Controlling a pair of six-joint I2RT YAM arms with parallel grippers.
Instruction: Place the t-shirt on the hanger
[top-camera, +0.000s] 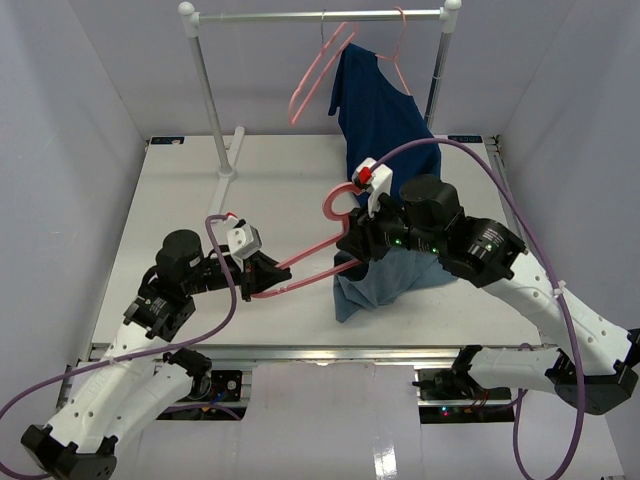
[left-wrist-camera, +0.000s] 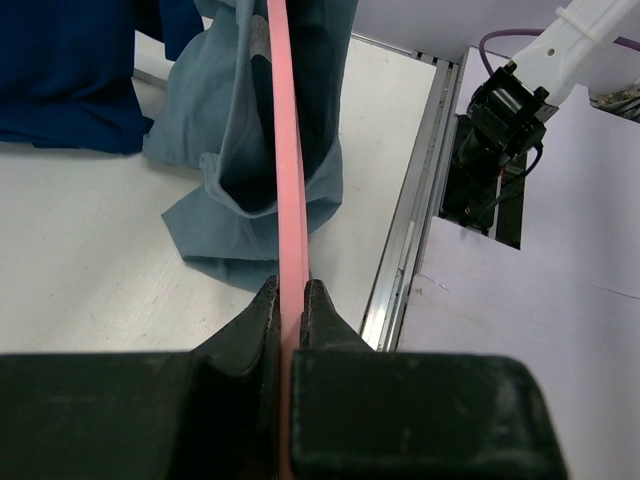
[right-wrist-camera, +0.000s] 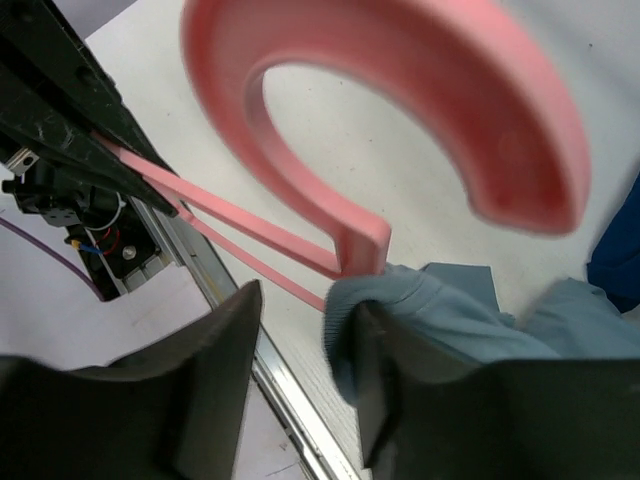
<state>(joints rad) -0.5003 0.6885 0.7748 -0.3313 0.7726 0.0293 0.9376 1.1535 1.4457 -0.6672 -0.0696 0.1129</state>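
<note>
A thin pink triangular plastic hanger (left-wrist-camera: 290, 200) spans between two robot arms above the white surface (top-camera: 200, 190). The left gripper (left-wrist-camera: 290, 292) has its black fingers (left-wrist-camera: 262, 310) clenched on the hanger's outer end. The soft, crumpled slate blue-grey t-shirt (top-camera: 385, 280) is bunched at the hanger's neck, just below the hook, with its hem pooled on the surface. The right gripper (right-wrist-camera: 305, 310) has its fingers released, the collar just beside one. To do this step well, the left clamp should hold firm while the right regrips the loose shoulder and draws it along the bare hanger arm.
</note>
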